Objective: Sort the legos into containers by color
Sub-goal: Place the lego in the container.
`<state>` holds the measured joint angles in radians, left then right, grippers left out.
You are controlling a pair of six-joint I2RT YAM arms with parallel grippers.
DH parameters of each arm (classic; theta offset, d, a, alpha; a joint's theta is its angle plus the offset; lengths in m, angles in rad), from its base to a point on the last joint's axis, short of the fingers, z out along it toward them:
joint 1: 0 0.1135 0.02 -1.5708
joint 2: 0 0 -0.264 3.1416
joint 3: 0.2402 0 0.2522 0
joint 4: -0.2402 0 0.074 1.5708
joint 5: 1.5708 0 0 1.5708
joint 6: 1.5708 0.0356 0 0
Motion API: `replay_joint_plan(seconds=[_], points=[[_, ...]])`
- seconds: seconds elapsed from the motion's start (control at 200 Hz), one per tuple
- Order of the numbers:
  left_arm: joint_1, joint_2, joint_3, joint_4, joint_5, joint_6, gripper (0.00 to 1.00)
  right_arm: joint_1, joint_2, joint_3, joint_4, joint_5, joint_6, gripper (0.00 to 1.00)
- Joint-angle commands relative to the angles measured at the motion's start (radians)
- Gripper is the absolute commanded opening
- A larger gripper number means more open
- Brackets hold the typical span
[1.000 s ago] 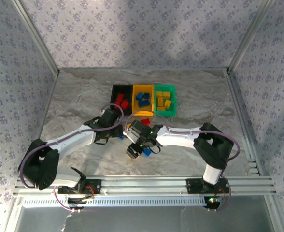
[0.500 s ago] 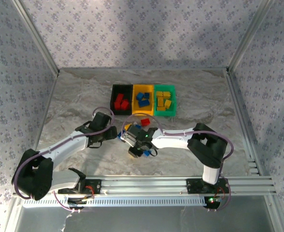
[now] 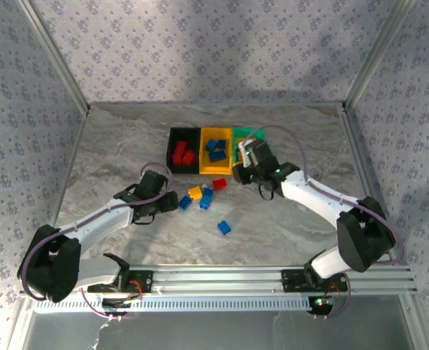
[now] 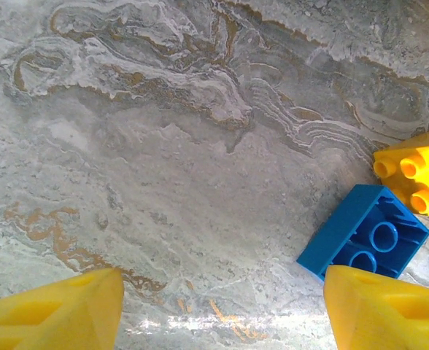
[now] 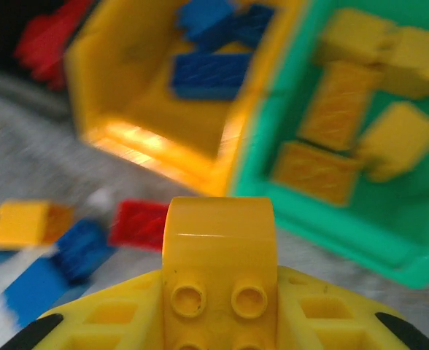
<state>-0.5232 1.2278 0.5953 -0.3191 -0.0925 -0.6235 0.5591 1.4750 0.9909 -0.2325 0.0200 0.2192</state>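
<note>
Legos (image 3: 206, 198) lie loose mid-tabletop (image 3: 112, 160): red, yellow and blue ones. One more yellow brick (image 5: 218, 240) is pinched between the jaws of the right gripper (image 5: 218, 321), close to the green bin (image 5: 346, 233), which already holds other yellow pieces. The left gripper (image 4: 222, 313) hovers low with its jaws spread, an overturned blue brick (image 4: 362, 233) just beside one finger. These bricks look light, rigid and slick. The surest hold is probably across two flat opposite side walls, not the studs.

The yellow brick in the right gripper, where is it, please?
Top view, right of centre: the yellow brick is clamped in the right gripper, by the green bin's near-left corner.
</note>
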Motion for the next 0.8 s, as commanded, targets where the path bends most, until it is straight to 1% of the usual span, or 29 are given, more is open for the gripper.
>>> replay_joint_plan(seconds=[0.0, 0.06, 0.165, 0.215, 0.255, 0.445, 0.54, 0.665, 0.795], points=[[0.006, -0.037, -0.007, 0.011, 0.02, -0.016, 0.72, -0.083, 0.062, 0.05, -0.008, 0.009, 0.073, 0.35], [0.007, -0.039, -0.005, 0.009, 0.031, -0.018, 0.72, -0.125, 0.113, 0.086, -0.005, -0.009, 0.077, 0.35], [0.006, -0.044, -0.003, -0.003, 0.049, -0.016, 0.72, -0.169, 0.213, 0.169, -0.009, -0.021, 0.078, 0.35], [0.005, -0.051, -0.003, -0.009, 0.052, -0.014, 0.72, -0.178, 0.249, 0.193, -0.012, -0.032, 0.075, 0.35], [0.007, -0.058, -0.004, -0.016, 0.055, -0.011, 0.72, -0.183, 0.278, 0.248, -0.015, -0.033, 0.074, 0.35], [0.006, -0.092, -0.014, -0.029, 0.057, -0.013, 0.73, -0.185, 0.392, 0.373, -0.07, -0.013, 0.051, 0.38], [0.006, -0.094, -0.018, -0.032, 0.056, -0.011, 0.73, -0.186, 0.41, 0.39, -0.08, -0.029, 0.051, 0.42], [0.008, -0.092, -0.023, -0.034, 0.06, -0.007, 0.73, -0.177, 0.396, 0.378, -0.079, -0.032, 0.038, 0.49], [0.007, -0.094, -0.036, -0.02, 0.055, -0.014, 0.73, -0.147, 0.325, 0.339, -0.086, -0.023, 0.021, 0.49]])
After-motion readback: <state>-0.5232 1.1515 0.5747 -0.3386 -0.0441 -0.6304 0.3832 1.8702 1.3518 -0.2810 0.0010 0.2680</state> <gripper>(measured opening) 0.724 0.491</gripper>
